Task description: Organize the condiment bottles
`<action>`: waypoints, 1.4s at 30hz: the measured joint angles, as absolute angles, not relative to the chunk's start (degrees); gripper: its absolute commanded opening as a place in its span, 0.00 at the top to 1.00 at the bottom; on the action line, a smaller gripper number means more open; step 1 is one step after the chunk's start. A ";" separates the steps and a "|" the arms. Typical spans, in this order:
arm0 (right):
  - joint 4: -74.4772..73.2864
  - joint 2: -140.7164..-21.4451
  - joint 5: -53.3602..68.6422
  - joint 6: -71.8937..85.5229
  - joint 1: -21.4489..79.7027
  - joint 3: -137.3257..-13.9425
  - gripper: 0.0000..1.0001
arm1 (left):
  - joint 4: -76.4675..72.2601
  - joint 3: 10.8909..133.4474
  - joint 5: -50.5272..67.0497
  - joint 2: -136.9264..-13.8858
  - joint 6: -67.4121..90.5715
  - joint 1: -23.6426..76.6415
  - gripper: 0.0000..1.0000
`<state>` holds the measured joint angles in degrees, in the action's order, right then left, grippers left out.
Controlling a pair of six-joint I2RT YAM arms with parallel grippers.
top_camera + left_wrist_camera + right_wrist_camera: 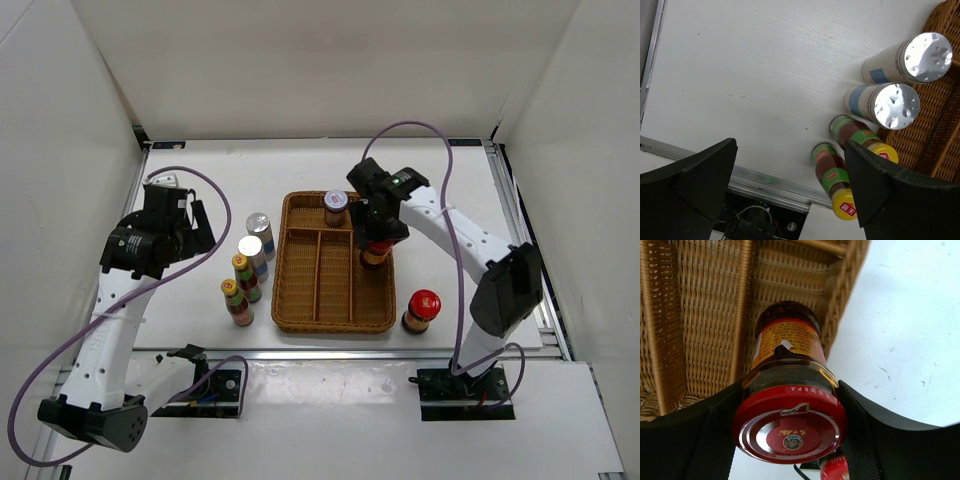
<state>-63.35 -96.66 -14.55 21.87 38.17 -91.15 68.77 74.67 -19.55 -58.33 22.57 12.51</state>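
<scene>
My right gripper (378, 232) (789, 407) is shut on a red-capped dark bottle (374, 256) (790, 425), gripping just under the cap. The bottle's base is in the right-hand compartment of the wicker tray (300, 300) (700, 315). A second red-capped bottle (422, 309) (835, 470) stands on the table right of the tray. A short grey-lidded jar (336, 206) sits in the tray's back compartment. Left of the tray stand two silver-topped bottles (260, 226) (926, 50), (251, 249) (896, 106) and two yellow-capped bottles (243, 272) (865, 137), (236, 298) (835, 180). My left gripper (192, 232) (790, 150) hangs open, left of them.
White walls enclose the table on three sides. A metal rail (765, 180) runs along the table's near edge. The tray's two long left compartments (318, 275) hold nothing.
</scene>
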 measured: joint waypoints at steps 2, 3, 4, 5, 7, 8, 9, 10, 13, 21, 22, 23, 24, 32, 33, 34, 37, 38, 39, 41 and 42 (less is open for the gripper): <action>-62.35 -98.41 -14.44 21.71 38.70 -91.11 0.81 | 68.88 74.19 -19.53 -58.33 22.57 12.51 0.01; -61.89 -99.09 -14.39 21.65 38.81 -91.05 0.74 | 68.86 74.06 -19.55 -58.33 22.57 12.51 0.01; -61.47 -99.90 -14.41 21.58 38.89 -91.05 0.68 | 68.86 73.95 -19.55 -58.28 22.57 12.51 0.01; -61.14 -100.66 -14.39 21.54 38.92 -91.05 0.43 | 68.84 73.87 -19.53 -58.26 22.57 12.51 0.01; -60.58 -101.89 -14.41 21.45 38.92 -91.05 0.15 | 68.82 73.65 -19.53 -58.15 22.59 12.51 0.01; -60.40 -102.45 -14.41 21.50 38.92 -91.05 0.14 | 68.84 73.58 -19.55 -58.06 22.57 12.51 0.01; -60.29 -102.76 -14.44 21.32 38.92 -91.05 0.11 | 68.84 73.52 -19.55 -57.98 22.57 12.51 0.01; -60.14 -102.91 -14.44 21.45 38.89 -91.05 0.05 | 68.79 73.43 -19.55 -57.82 22.57 12.51 0.01; -60.10 -102.91 -14.90 21.93 38.70 -91.05 0.00 | 68.77 73.34 -19.55 -57.36 22.59 12.51 0.01; -66.72 -98.70 -19.20 25.43 38.63 -93.54 0.00 | 68.79 72.34 -19.62 -56.58 22.59 12.51 0.01; -66.87 -96.05 -19.35 26.28 38.57 -92.77 0.00 | 68.79 72.16 -19.68 -56.42 22.59 12.51 0.01; -67.18 -93.27 -19.42 26.92 38.39 -91.61 0.00 | 68.77 71.96 -19.75 -56.27 22.63 12.51 0.01; -67.24 -89.52 -19.22 27.73 38.20 -89.60 0.00 | 68.75 71.64 -19.81 -56.03 22.79 12.51 0.01; -70.91 -70.32 -14.57 34.33 37.01 -68.66 0.00 | 68.95 70.63 -20.18 -55.51 23.16 13.80 0.01; -70.63 -69.91 -14.02 35.16 36.77 -65.39 0.00 | 68.93 70.63 -20.21 -55.55 23.18 14.02 0.01; -70.70 -69.84 -13.52 35.79 36.73 -62.87 0.00 | 68.84 70.63 -20.21 -55.61 23.18 14.24 0.01; -70.35 -69.87 -12.47 37.45 35.79 -56.90 0.01 | 68.64 70.46 -20.21 -55.81 23.42 14.50 0.01; -70.04 -69.87 -12.19 37.82 35.31 -55.57 0.05 | 68.55 70.28 -20.18 -55.83 23.46 14.50 0.01; -69.69 -69.87 -11.79 38.17 34.89 -54.70 0.11 | 68.60 70.15 -20.18 -55.83 23.49 14.50 0.01; -68.58 -70.02 -11.25 38.65 34.48 -54.13 0.18 | 68.58 70.04 -20.18 -55.83 23.57 14.52 0.01; -68.03 -70.22 -11.14 38.81 34.24 -54.13 0.25 | 68.55 70.04 -20.18 -55.83 23.59 14.52 0.01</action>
